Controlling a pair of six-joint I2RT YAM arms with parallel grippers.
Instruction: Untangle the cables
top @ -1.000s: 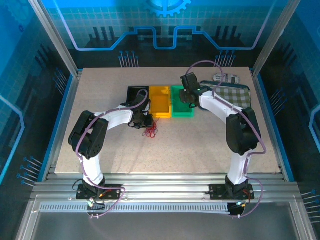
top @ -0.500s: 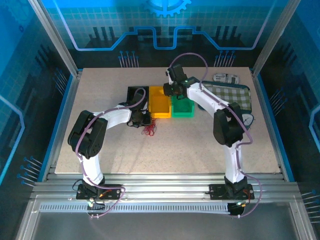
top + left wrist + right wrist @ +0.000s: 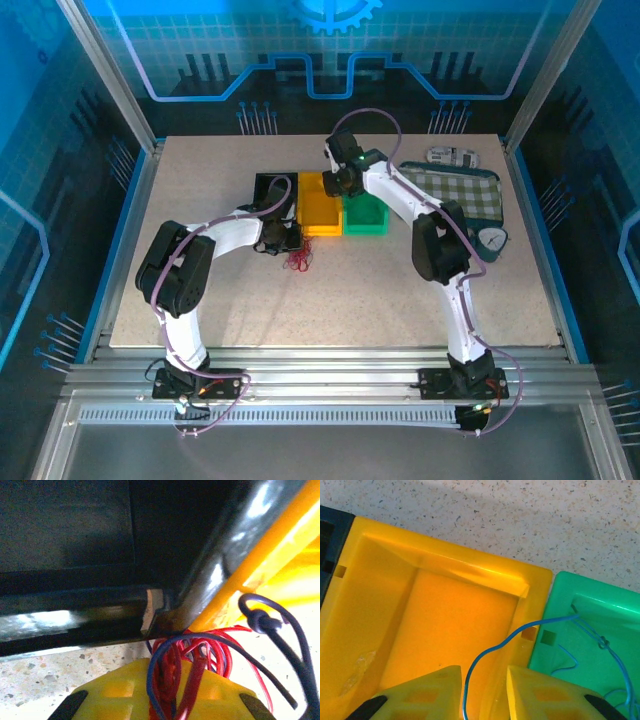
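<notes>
Black bin (image 3: 262, 180): leftmost of three bins in a row on the desk (image 3: 400, 290). Its inside is dark, and I cannot tell what it holds.
Yellow bin (image 3: 318, 212): the middle one, touching both neighbours. The right wrist view shows its smooth orange floor (image 3: 455, 625), with one blue cable (image 3: 490, 655) arching over its near right corner.
Green bin (image 3: 372, 222): rightmost. The right wrist view shows thin blue wires (image 3: 602, 642) lying inside, joined at a small knot.
Cables (image 3: 298, 262): a small red bunch on the desk, just in front of the black and yellow bins.
Left jaws: clenched on the cables, low by the corner where the black and yellow bins meet.
Right jaws: parted above the yellow bin, with the blue cable running down through the gap.
Left wrist view adds: a dark blue cable (image 3: 259, 621) looped and knotted among the red strands.
Overhead view adds: a checked cloth (image 3: 460, 188) to the right of the green bin.
</notes>
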